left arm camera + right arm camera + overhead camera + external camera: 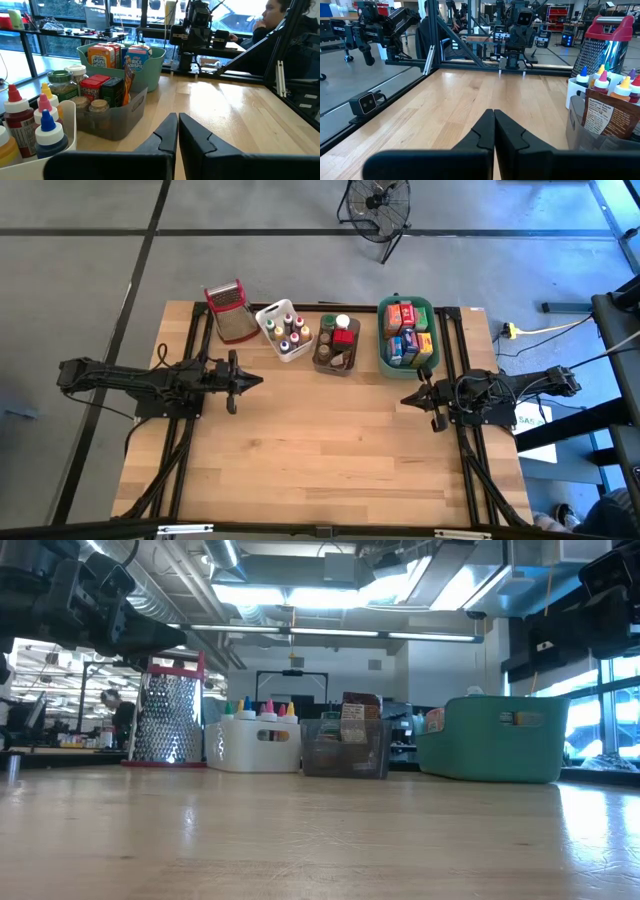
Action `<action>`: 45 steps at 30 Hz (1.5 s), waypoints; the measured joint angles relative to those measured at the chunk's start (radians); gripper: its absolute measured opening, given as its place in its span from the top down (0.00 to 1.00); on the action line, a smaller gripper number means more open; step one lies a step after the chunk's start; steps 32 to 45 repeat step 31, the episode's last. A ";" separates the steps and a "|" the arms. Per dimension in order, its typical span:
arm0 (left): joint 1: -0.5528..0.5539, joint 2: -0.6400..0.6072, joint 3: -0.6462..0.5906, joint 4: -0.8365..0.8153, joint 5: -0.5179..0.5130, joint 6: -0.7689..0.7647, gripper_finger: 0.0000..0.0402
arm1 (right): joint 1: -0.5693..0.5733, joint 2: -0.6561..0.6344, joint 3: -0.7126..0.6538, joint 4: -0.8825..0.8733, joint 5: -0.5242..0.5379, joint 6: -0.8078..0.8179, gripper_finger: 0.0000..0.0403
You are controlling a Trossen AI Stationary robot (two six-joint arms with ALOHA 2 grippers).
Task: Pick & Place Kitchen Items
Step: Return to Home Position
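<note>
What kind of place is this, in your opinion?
Probably a robotics lab in an open industrial hall: another robot arm rig stands beyond the wooden table, bare ducts and strip lights run overhead, and the floor is grey concrete.

Bright ceiling lights (330, 595) throw glare, seemingly, across the table (300, 830).

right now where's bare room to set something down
The whole front half of the table is bare, as is the strip between the left end effector and right end effector. Crowded along the back edge: grater, white bin, grey bin, green bin.
</note>
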 joint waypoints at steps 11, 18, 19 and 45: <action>0.000 0.000 0.000 0.000 0.000 0.000 0.98 | 0.000 0.000 0.000 0.000 0.000 0.000 0.99; 0.000 0.000 0.000 0.000 0.000 0.000 0.98 | 0.000 0.000 0.000 0.000 0.000 0.000 0.99; 0.000 0.000 0.000 0.000 0.000 0.000 0.98 | 0.000 0.000 0.000 0.000 0.000 0.000 0.99; 0.000 0.000 0.000 0.000 0.000 0.000 0.97 | 0.000 0.000 0.000 0.000 0.000 0.000 0.99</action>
